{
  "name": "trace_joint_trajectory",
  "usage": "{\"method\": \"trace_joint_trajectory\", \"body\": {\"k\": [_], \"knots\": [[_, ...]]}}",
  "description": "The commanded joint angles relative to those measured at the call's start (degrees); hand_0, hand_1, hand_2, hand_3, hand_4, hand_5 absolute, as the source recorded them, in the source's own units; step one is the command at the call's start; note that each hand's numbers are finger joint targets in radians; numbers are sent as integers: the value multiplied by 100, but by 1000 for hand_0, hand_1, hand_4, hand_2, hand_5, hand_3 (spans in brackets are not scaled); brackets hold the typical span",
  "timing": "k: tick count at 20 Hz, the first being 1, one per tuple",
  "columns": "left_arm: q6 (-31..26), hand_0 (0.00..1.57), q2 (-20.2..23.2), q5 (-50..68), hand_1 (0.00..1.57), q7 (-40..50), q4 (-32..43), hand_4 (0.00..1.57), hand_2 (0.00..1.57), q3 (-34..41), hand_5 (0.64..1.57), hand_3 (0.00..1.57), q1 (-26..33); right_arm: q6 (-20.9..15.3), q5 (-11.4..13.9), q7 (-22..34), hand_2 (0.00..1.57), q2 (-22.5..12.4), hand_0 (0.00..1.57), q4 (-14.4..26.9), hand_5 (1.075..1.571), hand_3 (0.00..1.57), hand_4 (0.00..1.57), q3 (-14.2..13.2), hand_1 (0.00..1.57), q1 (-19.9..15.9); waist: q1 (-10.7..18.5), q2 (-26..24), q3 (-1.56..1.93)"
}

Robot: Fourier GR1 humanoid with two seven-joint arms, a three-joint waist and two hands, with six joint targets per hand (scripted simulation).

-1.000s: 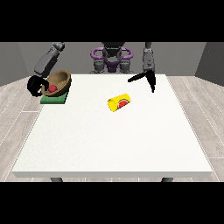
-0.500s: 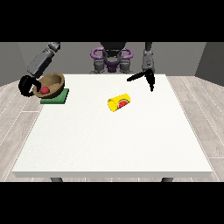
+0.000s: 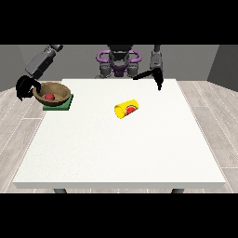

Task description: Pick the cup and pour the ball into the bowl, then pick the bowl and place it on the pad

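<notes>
A brown bowl (image 3: 52, 92) with a red ball (image 3: 49, 96) inside sits on the green pad (image 3: 59, 104) near the table's left edge. The hand at the view's left (image 3: 25, 88) hovers just beside the bowl's left rim, its fingers relaxed and not wrapped round it. The yellow cup (image 3: 127, 109) lies on its side near the table's middle, its red inside facing the camera. Over the far edge, the hand at the view's right (image 3: 156, 76) hangs open and holds nothing, well away from the cup.
The white table (image 3: 121, 148) stretches wide towards the camera. The robot's torso (image 3: 119, 62) stands behind the far edge. Grey floor surrounds the table.
The bowl was carried left and set on the pad, and the hand at the view's left has drawn back past its rim. The hand at the view's right pulled back towards the far edge.
</notes>
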Motion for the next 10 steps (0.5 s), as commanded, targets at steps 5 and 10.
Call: {"method": "trace_joint_trajectory", "body": {"k": [5, 10], "knots": [[-75, 0, -35, 138, 0, 31, -322, 0, 0, 8, 1566, 0, 139, -187, 343, -211, 1571, 106, 1571, 5, 1568, 915, 697, 316, 1571, 189, 92, 35, -2], [-176, 0, 103, 65, 0, 110, -583, 0, 0, -28, 1565, 0, 151, -513, 383, -25, 1571, -21, 1571, 236, 1535, 1571, 588, 275, 1571, 112, 115, 232, 0]]}}
